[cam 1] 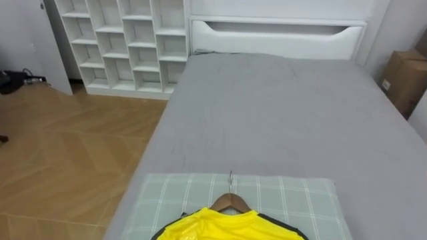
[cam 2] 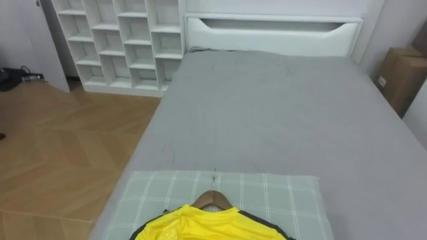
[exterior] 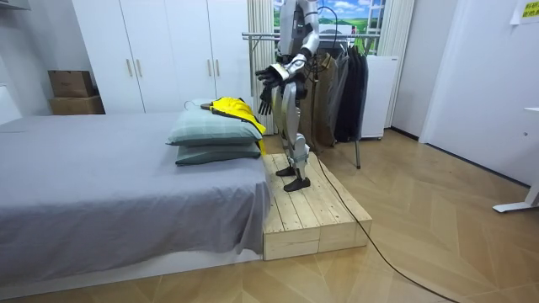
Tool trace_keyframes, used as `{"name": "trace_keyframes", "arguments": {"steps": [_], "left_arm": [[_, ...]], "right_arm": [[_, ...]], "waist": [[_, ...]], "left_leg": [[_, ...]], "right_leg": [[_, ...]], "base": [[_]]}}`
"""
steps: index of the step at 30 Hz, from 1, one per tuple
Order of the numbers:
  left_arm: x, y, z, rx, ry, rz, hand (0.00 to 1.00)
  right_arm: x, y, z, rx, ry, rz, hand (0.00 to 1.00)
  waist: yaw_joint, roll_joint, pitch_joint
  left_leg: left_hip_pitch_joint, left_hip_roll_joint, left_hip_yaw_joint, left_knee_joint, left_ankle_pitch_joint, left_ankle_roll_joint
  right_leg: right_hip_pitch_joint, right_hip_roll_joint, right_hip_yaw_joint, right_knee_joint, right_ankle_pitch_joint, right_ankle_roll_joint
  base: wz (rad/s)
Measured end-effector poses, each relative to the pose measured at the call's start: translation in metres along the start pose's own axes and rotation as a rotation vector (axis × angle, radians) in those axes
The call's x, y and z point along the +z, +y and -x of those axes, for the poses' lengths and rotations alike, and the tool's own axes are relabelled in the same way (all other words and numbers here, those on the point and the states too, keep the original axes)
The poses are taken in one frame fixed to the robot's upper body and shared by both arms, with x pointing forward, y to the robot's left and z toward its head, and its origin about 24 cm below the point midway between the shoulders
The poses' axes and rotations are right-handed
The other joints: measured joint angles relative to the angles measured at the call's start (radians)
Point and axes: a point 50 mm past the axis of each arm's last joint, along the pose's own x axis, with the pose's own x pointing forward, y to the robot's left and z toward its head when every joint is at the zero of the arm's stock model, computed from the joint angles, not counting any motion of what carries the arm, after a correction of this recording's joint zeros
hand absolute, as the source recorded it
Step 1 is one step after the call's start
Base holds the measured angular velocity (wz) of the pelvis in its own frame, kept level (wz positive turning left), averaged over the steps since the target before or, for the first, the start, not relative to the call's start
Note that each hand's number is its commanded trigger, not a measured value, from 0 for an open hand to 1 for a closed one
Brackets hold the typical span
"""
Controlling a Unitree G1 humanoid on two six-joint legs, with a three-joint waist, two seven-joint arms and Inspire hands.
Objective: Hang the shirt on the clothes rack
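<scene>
Both hands are held low, around the robot's waist and hips, in the room view. Their dark fingers hang loosely straight and hold nothing. By its body, the nearer and higher one is the left hand (exterior: 268, 76), and the right hand (exterior: 265, 102) sits just below it. Both are apart from the shirt (cam 1: 227, 227), near its edge on the room view's right.

The yellow shirt has dark trim at the shoulders and lies on a wooden hanger (cam 1: 231, 199). The hanger's arch shows at the collar, and its thin hook points toward the headboard (cam 1: 277, 37). Shirt and hanger rest on a pale green checked pillow (cam 1: 300, 197), which the room view shows stacked on a second, darker pillow. Both pillows sit at the near end of the grey bed (cam 1: 280, 113).

The robot stands upright on a low wooden platform (exterior: 312, 215) set against that end of the bed, facing the pillows. Close behind it is a rack (exterior: 337, 84) hung with dark clothes.

Further out in the eye views, a white cubby shelf (cam 1: 127, 40) stands left of the headboard above the wood floor. A cardboard box (cam 1: 407, 77) stands to the bed's right.
</scene>
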Motion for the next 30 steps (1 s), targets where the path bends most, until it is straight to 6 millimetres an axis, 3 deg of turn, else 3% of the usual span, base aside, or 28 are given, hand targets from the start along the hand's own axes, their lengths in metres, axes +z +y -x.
{"name": "trace_keyframes", "arguments": {"steps": [3, 9, 11, 30], "left_arm": [[0.009, -0.002, -0.003, -0.005, -0.061, -0.023, 0.0], [0.054, -0.004, -0.002, -0.023, -0.344, -0.086, 0.0], [0.058, -0.006, 0.0, -0.045, -0.393, -0.118, 0.0], [0.056, -0.018, 0.005, -0.169, -0.387, -0.216, 0.0]], "right_arm": [[0.001, 0.0, 0.0, 0.0, -0.008, 0.004, 0.0], [0.003, -0.001, 0.0, -0.001, -0.01, 0.012, 0.0], [0.003, -0.001, 0.0, 0.0, -0.01, 0.012, 0.0], [0.007, -0.002, -0.001, 0.017, 0.002, 0.022, 0.0]], "waist": [[0.0, -0.001, -0.0027], [-0.014, 0.001, -0.004], [-0.026, 0.002, -0.0041], [-0.057, 0.01, -0.0003]], "left_leg": [[0.0, 0.0, 0.006, -0.001, 0.0, 0.0], [0.0, -0.001, -0.002, 0.001, 0.0, 0.0], [0.002, -0.001, -0.002, 0.0, 0.0, 0.0], [0.009, 0.001, 0.016, -0.003, 0.0, 0.0]], "right_leg": [[-0.003, 0.001, 0.008, 0.0, 0.0, 0.0], [0.0, -0.003, -0.002, 0.0, 0.001, 0.001], [0.002, -0.003, -0.001, 0.0, 0.001, 0.001], [0.001, 0.002, 0.027, 0.0, 0.001, 0.0]], "base": [[-0.06], [0.04], [0.0], [-0.02]]}}
